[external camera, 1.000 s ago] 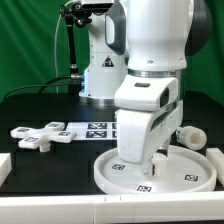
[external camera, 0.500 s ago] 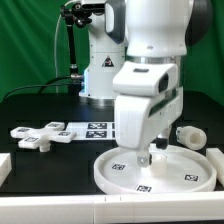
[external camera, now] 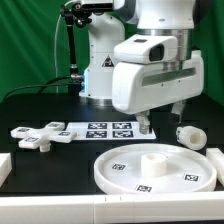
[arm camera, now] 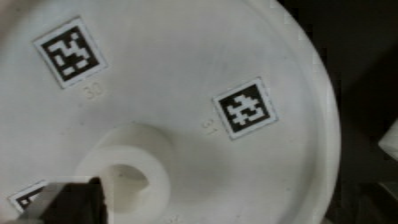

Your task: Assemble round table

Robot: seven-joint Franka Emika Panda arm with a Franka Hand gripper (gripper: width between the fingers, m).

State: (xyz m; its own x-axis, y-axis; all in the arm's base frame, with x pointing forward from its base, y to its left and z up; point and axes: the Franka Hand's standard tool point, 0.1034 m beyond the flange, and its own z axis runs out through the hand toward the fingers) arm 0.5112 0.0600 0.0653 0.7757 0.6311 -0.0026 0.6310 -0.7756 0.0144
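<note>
The large white round disc (external camera: 155, 170) lies flat on the table at the front, its central hub (external camera: 152, 158) pointing up and small tags on its face. My gripper (external camera: 161, 118) hangs above the disc's far edge, open and empty, its two fingers wide apart. The cross-shaped foot (external camera: 38, 135) lies at the exterior view's left. The short cylindrical leg (external camera: 190, 135) lies on its side at the exterior view's right. The wrist view looks down on the disc (arm camera: 196, 70) and the hub's hole (arm camera: 128, 178); my fingertips do not show clearly there.
The marker board (external camera: 100, 128) lies behind the disc, between the foot and the leg. Plain white bars lie at the front left (external camera: 4, 166) and the right edge (external camera: 214, 156). The robot's base (external camera: 100, 75) stands at the back.
My gripper has risen from the disc's hub and drawn back, up and toward the exterior view's right. The disc stays on the table.
</note>
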